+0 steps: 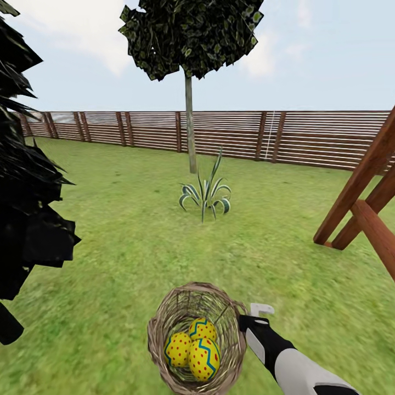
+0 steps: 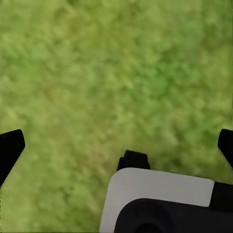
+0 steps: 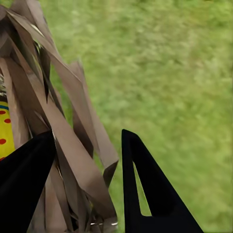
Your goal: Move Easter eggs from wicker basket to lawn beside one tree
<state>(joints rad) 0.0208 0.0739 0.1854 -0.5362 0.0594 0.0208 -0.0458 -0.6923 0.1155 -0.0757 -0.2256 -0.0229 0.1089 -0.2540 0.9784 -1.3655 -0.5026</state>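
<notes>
The wicker basket (image 1: 159,321) is at the bottom centre of the head view, with the three Easter eggs (image 1: 178,349) (image 1: 204,359) (image 1: 202,329) lying together inside it. My right gripper (image 1: 245,320) is at the basket's right rim. In the right wrist view its two black fingers straddle the woven wall (image 3: 73,145), and the gripper (image 3: 90,189) is shut on it, with a bit of yellow egg (image 3: 5,131) behind. My left gripper (image 2: 116,141) hangs open over bare lawn (image 2: 116,63). The tree (image 1: 190,126), slim and pale-trunked, stands ahead near the fence.
A striped spiky plant (image 1: 207,197) grows just in front of the tree. An all-black tree (image 1: 27,192) crowds the left side. A slanted wooden frame (image 1: 362,203) stands at the right. The dark slat fence (image 1: 307,137) closes the garden behind. Open lawn (image 1: 109,247) lies between basket and tree.
</notes>
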